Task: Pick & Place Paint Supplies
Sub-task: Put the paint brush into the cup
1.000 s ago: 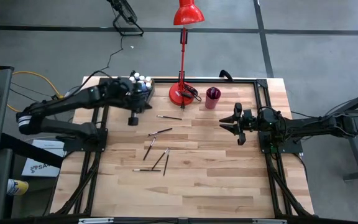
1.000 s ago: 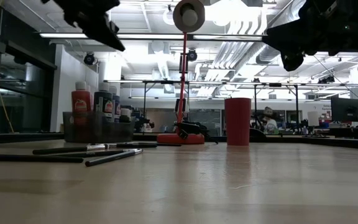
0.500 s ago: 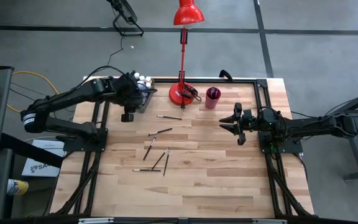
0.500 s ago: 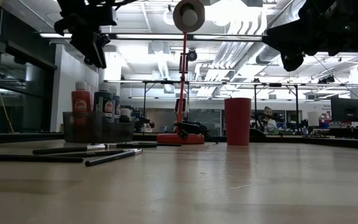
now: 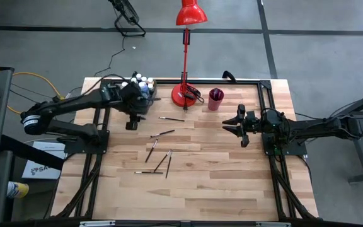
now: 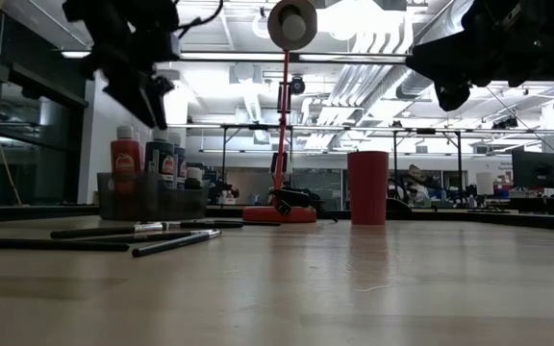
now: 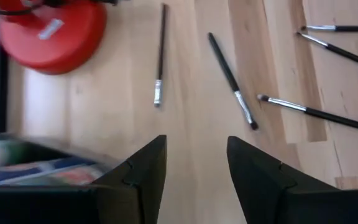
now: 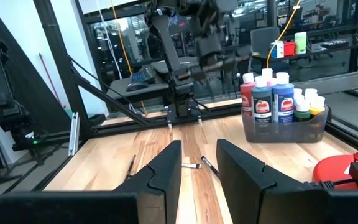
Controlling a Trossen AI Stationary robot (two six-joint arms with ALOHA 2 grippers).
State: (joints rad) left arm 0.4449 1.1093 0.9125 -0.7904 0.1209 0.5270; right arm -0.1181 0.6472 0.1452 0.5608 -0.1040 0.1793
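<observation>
Wooden table. Grey bin of paint bottles, upper left, count unclear. Six paintbrushes lie centre-left, long axes mixed. Left gripper, jaws parted and empty, hovers beside the bin, nearest the brushes. Right gripper, centre-right, waits slightly parted, empty.

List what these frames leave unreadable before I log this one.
- Cup contents: too small from above; the low view shows only its side.
- Bottles in the bin: the left arm covers some in the high view, and front bottles hide back ones in the right wrist view.
- Brushes: bristle condition too small to judge.
</observation>
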